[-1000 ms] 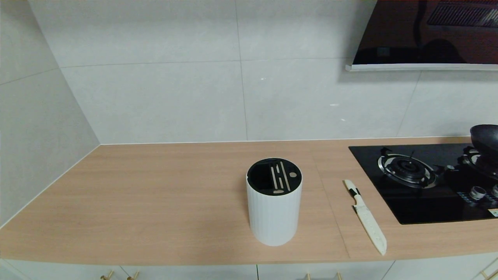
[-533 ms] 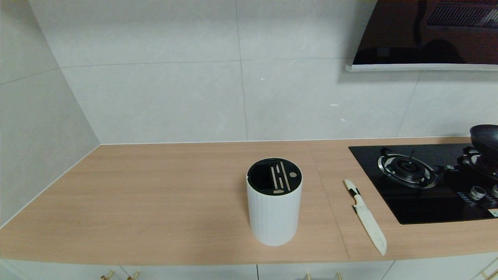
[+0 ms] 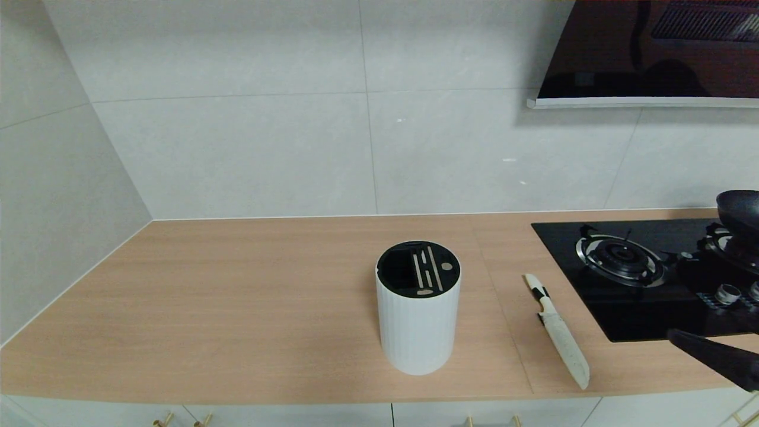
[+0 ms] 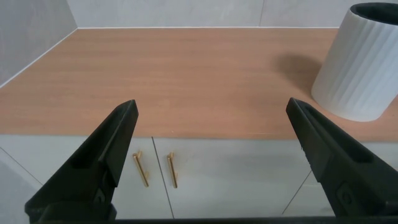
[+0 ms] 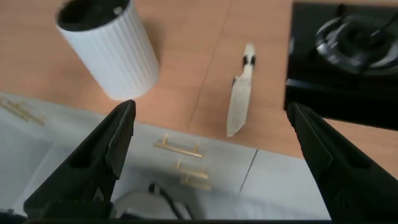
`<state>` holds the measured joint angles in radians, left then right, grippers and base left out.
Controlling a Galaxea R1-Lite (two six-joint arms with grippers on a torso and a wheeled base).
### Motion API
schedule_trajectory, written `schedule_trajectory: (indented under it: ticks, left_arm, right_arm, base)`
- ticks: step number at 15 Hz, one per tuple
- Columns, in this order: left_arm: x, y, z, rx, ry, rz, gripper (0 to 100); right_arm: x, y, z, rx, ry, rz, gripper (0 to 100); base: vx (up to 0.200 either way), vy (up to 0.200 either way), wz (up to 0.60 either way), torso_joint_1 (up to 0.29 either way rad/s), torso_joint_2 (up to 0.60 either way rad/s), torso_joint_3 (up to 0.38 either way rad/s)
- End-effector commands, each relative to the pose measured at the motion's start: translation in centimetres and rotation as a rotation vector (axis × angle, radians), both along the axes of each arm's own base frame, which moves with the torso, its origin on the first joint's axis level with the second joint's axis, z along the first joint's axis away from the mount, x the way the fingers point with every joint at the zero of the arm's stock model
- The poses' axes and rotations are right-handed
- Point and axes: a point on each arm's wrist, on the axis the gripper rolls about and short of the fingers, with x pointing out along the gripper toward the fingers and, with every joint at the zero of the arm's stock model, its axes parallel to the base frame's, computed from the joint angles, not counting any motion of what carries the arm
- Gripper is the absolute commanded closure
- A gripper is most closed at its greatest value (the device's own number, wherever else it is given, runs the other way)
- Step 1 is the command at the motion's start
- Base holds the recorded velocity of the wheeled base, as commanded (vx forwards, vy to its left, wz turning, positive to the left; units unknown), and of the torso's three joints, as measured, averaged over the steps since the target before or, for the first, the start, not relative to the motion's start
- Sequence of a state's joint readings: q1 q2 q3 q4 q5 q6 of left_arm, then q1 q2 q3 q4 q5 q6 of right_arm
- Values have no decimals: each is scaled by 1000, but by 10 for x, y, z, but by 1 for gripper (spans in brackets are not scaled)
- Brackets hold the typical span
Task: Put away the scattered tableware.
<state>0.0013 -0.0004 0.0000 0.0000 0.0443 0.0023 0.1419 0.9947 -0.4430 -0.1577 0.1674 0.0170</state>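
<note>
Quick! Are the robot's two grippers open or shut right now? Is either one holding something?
Left gripper: jaws open, holding nothing.
Right gripper: jaws open, holding nothing.

- Pale grey tiled walls [image 3: 237,154] rise behind the counter and along its left side. They meet in a corner well beyond the fingers [image 4: 106,155] of the left gripper [image 4: 211,107].
- A light wood-grain counter [image 3: 237,296] stretches ahead of those fingers.
- White cupboard doors [image 4: 236,174] with brass handles [image 4: 140,169] show beneath the counter's front edge, between the two fingers.
- A black glass hob [image 3: 628,314] with a ringed burner [image 3: 619,258] and knobs [image 3: 727,293] is set into the counter. It lies just beyond one finger [image 5: 336,168] of the right gripper [image 5: 210,104].
- A dark pan [image 3: 738,207] stands at the hob's right end.
- A glossy dark extractor hood [image 3: 646,53] hangs on the wall above the hob.
- The light is soft and even.
</note>
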Motion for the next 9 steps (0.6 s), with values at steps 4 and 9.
schedule_trajectory:
  ticks: [4, 9]
  left_arm:
    - [0, 0, 0, -4, 0, 0, 0]
    - [0, 0, 0, 1, 0, 0, 0]
  right_arm:
    - [117, 23, -49, -76, 182, -49, 0]
    - [169, 31, -90, -122, 222, -98, 0]
  base:
    - [0, 0, 0, 0, 0, 0]
    - [0, 0, 0, 0, 0, 0]
